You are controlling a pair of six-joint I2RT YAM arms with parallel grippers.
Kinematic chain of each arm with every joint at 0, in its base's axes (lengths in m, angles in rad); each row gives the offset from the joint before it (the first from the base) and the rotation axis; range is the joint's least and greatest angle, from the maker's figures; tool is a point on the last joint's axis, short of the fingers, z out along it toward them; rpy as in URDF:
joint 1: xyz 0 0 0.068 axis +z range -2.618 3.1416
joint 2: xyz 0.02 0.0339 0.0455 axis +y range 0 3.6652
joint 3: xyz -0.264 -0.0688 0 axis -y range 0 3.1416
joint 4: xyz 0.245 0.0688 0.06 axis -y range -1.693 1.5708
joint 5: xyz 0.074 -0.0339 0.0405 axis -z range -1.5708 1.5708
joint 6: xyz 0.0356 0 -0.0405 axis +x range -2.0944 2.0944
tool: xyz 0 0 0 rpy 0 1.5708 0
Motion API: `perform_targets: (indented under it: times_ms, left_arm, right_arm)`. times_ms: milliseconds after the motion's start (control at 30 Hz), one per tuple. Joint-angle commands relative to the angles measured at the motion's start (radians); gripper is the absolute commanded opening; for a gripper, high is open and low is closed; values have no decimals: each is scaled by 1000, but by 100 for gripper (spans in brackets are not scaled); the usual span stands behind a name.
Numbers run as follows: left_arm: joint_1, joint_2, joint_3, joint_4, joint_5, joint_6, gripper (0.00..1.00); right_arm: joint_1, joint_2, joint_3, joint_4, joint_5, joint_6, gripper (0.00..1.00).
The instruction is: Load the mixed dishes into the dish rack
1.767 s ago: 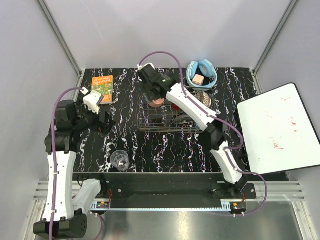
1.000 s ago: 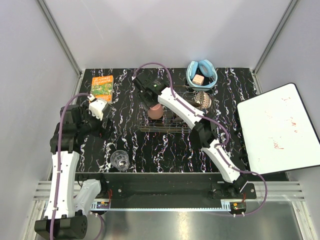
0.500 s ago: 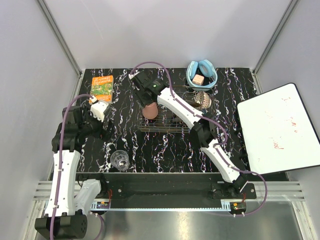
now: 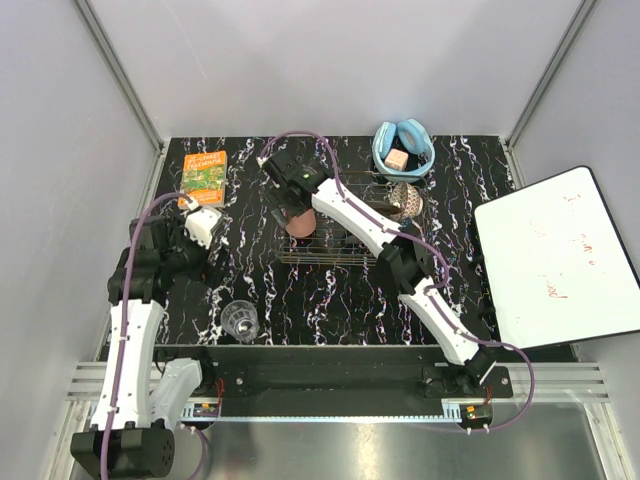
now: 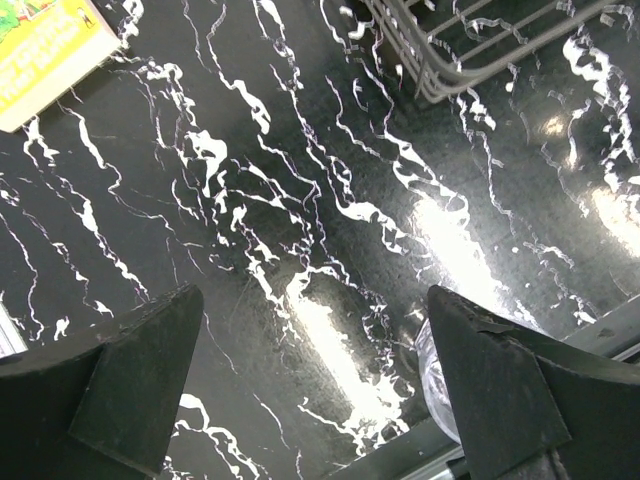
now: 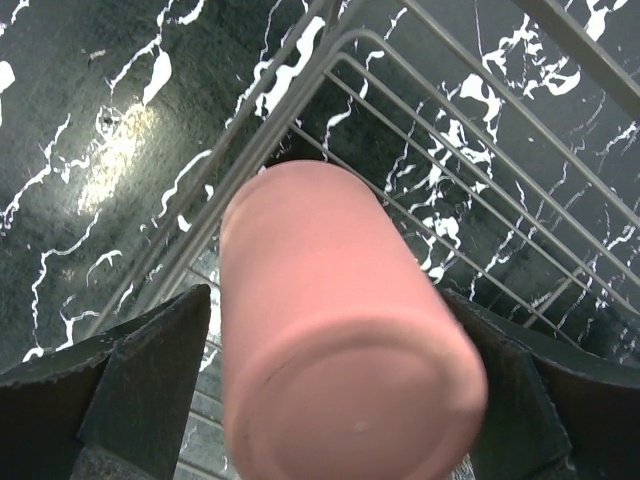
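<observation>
The salmon-pink cup [image 4: 298, 222] sits bottom-up at the left end of the wire dish rack [image 4: 335, 250]. In the right wrist view the cup [image 6: 340, 330] is blurred between my right gripper's [image 6: 328, 300] fingers, over the rack's left rim [image 6: 345, 38]; the jaws are open, with a gap at the left finger. A speckled bowl [image 4: 405, 200] rests at the rack's right end. My left gripper [image 4: 197, 260] hangs open over bare table, left of the rack. The clear glass tumbler [image 4: 240, 320] stands near the front edge; its rim [image 5: 435, 375] shows beside the left gripper's [image 5: 312, 300] right finger.
An orange-green book [image 4: 204, 172] lies at the back left, its corner [image 5: 45, 50] in the left wrist view. Light-blue headphones [image 4: 403, 145] sit behind the rack. A whiteboard [image 4: 560, 260] overhangs the table's right side. A rack corner [image 5: 480, 40] shows top right.
My right gripper carried the pink cup leftward to the rack's left end and opened its jaws around it. The left arm moved a little toward the near right.
</observation>
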Motion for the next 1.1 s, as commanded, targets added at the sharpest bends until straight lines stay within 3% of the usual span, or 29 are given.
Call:
perform_targets:
  times_ms: [0,300,500,767,1067]
  left_arm:
    - [4,-17,-54,28,-30,74,97]
    - [4,-46,-151,-47,-70,256,96]
    - [4,-77,-122,-156,-3,334,96]
    - [4,-70,-69,-262,56,365,96]
    - [3,16,-177,-209,44,416,96]
  right_arm:
    - [-9,-162,-18,13,32,-20,100]
    - [-3,-339,-117,-19,56,-19,100]
    - [29,-474,-190,-22,107,-20,100]
    - [47,-670,-400,52,139,-7,100]
    - [47,-860,-667,188,145,50,100]
